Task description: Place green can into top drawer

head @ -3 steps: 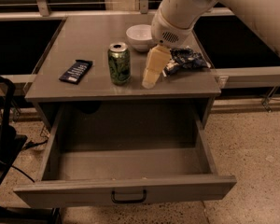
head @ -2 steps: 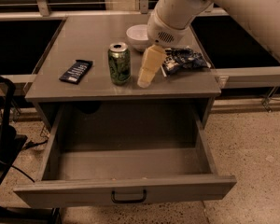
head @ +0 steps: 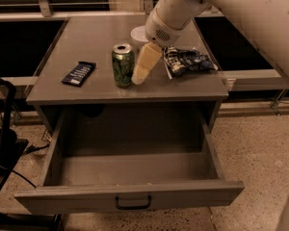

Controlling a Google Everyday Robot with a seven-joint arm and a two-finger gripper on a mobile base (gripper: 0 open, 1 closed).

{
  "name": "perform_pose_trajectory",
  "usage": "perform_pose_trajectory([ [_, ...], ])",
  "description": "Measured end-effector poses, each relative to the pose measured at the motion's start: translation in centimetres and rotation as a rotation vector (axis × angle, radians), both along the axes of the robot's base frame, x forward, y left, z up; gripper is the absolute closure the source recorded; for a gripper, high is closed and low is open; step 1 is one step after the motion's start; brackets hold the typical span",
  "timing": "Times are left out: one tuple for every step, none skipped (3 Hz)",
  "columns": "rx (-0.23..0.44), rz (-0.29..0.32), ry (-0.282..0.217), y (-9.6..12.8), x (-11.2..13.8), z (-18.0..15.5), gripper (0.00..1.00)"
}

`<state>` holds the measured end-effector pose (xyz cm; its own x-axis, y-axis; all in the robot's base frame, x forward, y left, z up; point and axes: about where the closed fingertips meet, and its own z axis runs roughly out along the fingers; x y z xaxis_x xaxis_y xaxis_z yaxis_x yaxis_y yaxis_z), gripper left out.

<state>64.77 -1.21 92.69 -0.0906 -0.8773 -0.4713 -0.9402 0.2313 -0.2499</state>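
Note:
The green can (head: 123, 65) stands upright on the grey cabinet top (head: 86, 37), near its front edge. My gripper (head: 138, 78), cream-coloured, hangs from the white arm and points down to the cabinet top just to the right of the can, very close to it. I cannot tell whether it touches the can. The top drawer (head: 130, 195) is pulled wide open below the can, with its black handle (head: 133, 203) at the front centre. Nothing lies inside the drawer.
A white bowl (head: 138, 32) sits behind the gripper, partly hidden by the arm. A dark crumpled snack bag (head: 187, 60) lies to the right of the gripper. A flat black packet (head: 78, 73) lies left of the can. Dark equipment (head: 2, 129) stands on the floor at left.
My gripper has moved left across the cabinet top, from near the snack bag to right beside the green can. The can and the drawer have not moved.

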Motion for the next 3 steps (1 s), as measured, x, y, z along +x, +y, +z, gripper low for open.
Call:
perform_pose_trajectory([
  [0.133,0.016,0.043,1.2,1.9,-0.5,0.0],
  [0.219,0.035,0.056,2.4,2.6,-0.7,0.0],
  [0.231,0.093,0.057,4.8,1.9,-0.7,0.0],
])
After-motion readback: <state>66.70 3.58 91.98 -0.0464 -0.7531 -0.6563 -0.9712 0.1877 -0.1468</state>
